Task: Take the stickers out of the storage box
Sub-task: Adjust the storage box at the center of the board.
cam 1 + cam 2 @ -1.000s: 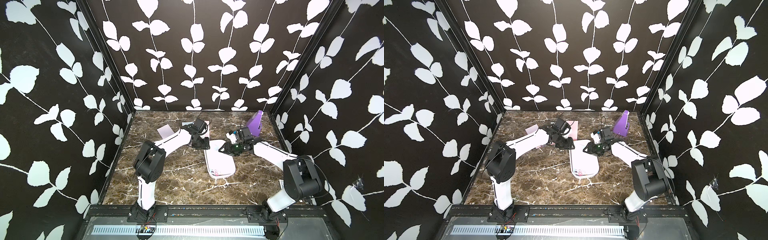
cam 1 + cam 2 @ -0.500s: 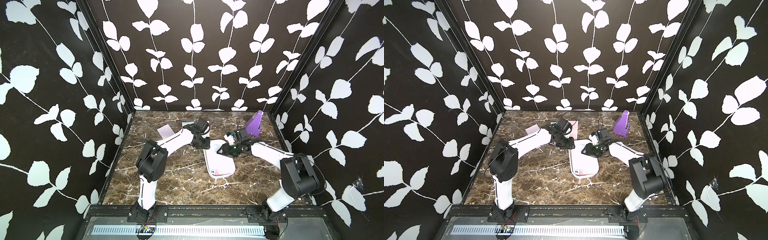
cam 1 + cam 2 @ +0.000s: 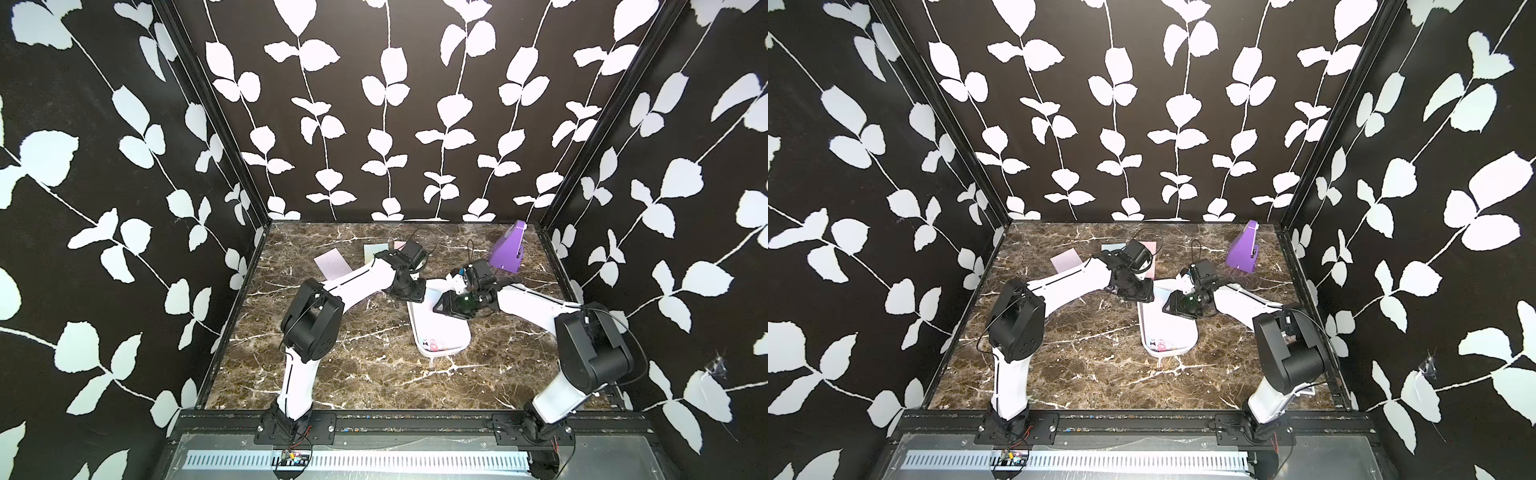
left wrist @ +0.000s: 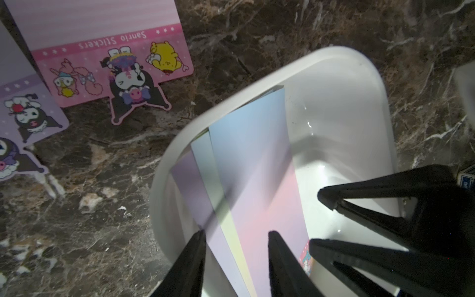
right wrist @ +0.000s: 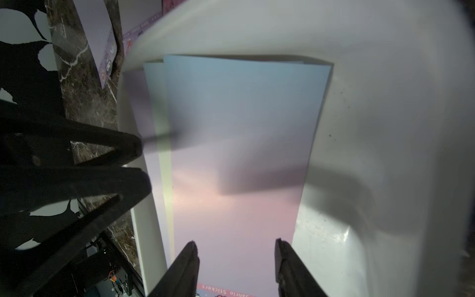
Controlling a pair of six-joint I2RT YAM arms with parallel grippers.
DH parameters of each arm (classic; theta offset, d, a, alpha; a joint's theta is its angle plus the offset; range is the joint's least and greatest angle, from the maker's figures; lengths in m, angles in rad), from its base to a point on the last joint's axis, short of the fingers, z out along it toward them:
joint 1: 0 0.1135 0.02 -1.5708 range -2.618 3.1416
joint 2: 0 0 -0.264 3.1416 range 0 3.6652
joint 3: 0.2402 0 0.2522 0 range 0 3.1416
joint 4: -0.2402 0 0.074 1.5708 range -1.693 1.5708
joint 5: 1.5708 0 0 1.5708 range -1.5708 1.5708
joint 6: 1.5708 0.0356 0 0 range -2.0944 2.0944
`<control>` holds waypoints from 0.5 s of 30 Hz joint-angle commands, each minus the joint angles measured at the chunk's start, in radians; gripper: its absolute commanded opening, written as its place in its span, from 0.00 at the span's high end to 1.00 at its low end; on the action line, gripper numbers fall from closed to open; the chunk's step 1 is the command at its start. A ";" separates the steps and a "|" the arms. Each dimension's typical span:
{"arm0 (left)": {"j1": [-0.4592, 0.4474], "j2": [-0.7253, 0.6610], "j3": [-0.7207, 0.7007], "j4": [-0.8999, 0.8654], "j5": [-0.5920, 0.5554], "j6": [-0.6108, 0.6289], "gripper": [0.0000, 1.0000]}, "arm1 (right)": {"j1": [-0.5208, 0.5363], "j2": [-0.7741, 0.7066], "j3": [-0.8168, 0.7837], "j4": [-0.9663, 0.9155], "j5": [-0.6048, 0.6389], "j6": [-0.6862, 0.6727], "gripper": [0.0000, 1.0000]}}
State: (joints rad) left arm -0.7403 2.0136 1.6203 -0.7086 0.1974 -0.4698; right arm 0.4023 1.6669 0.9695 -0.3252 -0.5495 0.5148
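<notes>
Stickers (image 4: pixel 257 159), three fanned in one storage box (image 4: pixel 365 77), three on table (image 4: pixel 102 205)

White storage box (image 4: pixel 359 84), and the stickers (image 4: pixel 257 159) inside fade from blue to pink. Brown marbled table (image 3: pixel 374 374), purple wedge (image 3: pixel 507 253), black walls (image 3: pixel 353 137) with white leaves.

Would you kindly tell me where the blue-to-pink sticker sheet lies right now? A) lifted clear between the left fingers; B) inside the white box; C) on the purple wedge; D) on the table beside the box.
B: the sheet lies flat inside the box, atop other sheets.
</notes>
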 commanded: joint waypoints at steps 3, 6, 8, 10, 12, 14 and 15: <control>-0.005 -0.012 0.032 -0.053 -0.022 0.019 0.56 | 0.015 0.047 0.034 -0.014 0.033 -0.024 0.50; -0.008 -0.012 0.048 -0.089 -0.062 0.019 0.55 | 0.016 0.067 0.029 0.000 0.028 -0.022 0.50; -0.008 -0.011 0.056 -0.111 -0.098 0.019 0.54 | 0.016 0.077 0.026 0.009 0.026 -0.021 0.50; -0.008 -0.006 0.065 -0.129 -0.117 0.018 0.53 | 0.016 0.089 0.024 0.013 0.026 -0.022 0.50; -0.008 0.004 0.072 -0.140 -0.119 0.015 0.53 | 0.016 0.098 0.024 0.017 0.025 -0.022 0.50; -0.009 0.014 0.075 -0.140 -0.112 0.014 0.53 | 0.016 0.109 0.023 0.023 0.024 -0.022 0.50; -0.008 0.020 0.079 -0.141 -0.109 0.014 0.53 | 0.016 0.113 0.024 0.023 0.020 -0.021 0.50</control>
State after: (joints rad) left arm -0.7460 2.0174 1.6783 -0.7921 0.1127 -0.4629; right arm 0.4198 1.7344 0.9905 -0.2981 -0.5472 0.5007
